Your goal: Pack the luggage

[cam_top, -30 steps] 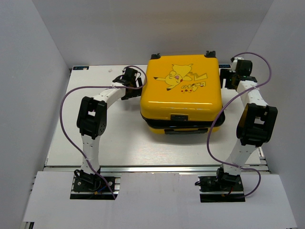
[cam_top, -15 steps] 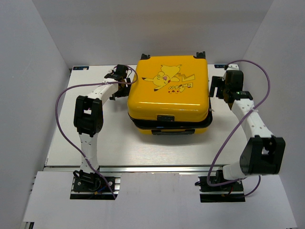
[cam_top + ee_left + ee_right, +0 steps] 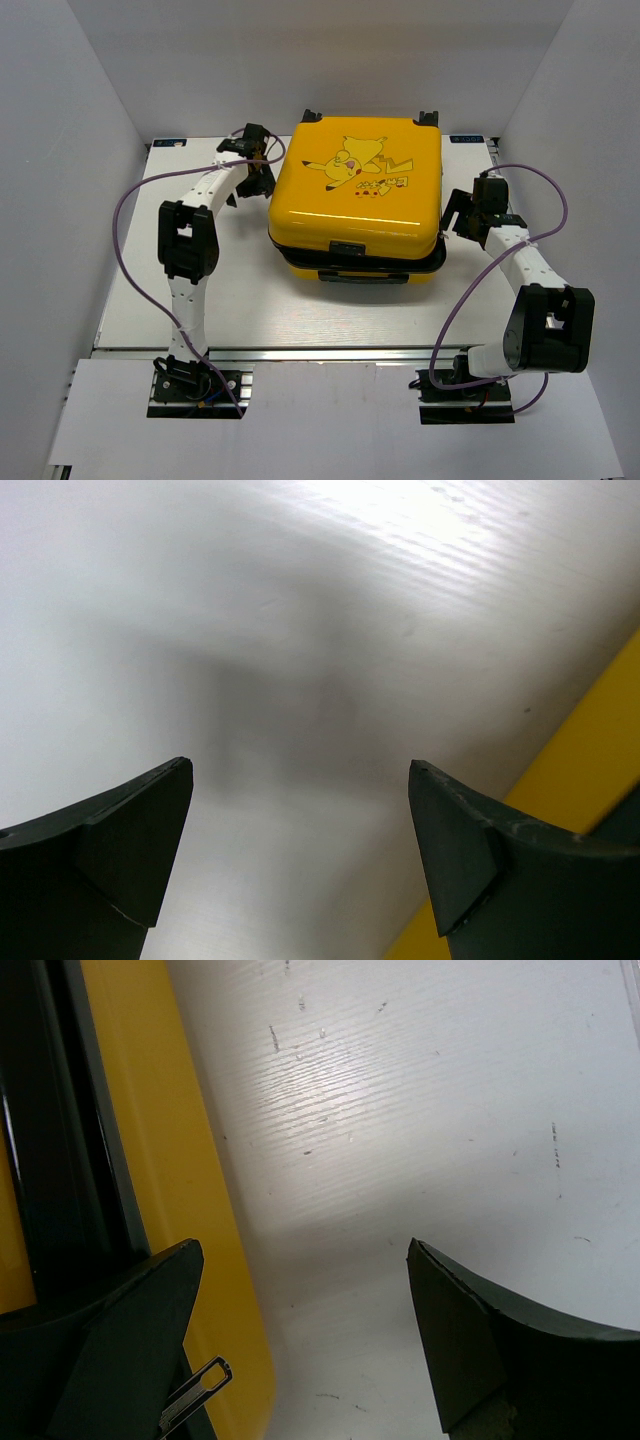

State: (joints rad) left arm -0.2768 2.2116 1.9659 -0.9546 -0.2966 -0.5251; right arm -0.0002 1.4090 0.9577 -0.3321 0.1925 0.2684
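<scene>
You have the large bright yellow hard-shell suitcase with the cartoon print [image 3: 355,195] lying flat on the white table [image 3: 250,300], at the far middle, printed shell uppermost. Its two small black wheels [image 3: 312,117] point toward the back wall. The upper shell sits down over the lower one, with a black band showing between them along the near edge. The inside is hidden, so you cannot tell from any view what it contains.

Your left gripper [image 3: 300,768] is beside the suitcase's left side. Its jaws are spread wide with only bare table between them, and a strip of yellow shell shows at the lower right of its wrist view.

Your right gripper [image 3: 303,1245] is beside the suitcase's right side, toward the near corner. Its jaws are likewise spread wide over bare table and hold nothing. Its left finger [image 3: 120,1340] lies just beside the yellow shell and black band; whether they touch cannot be told. A small metal zipper pull [image 3: 195,1392] shows beside that finger.
</scene>
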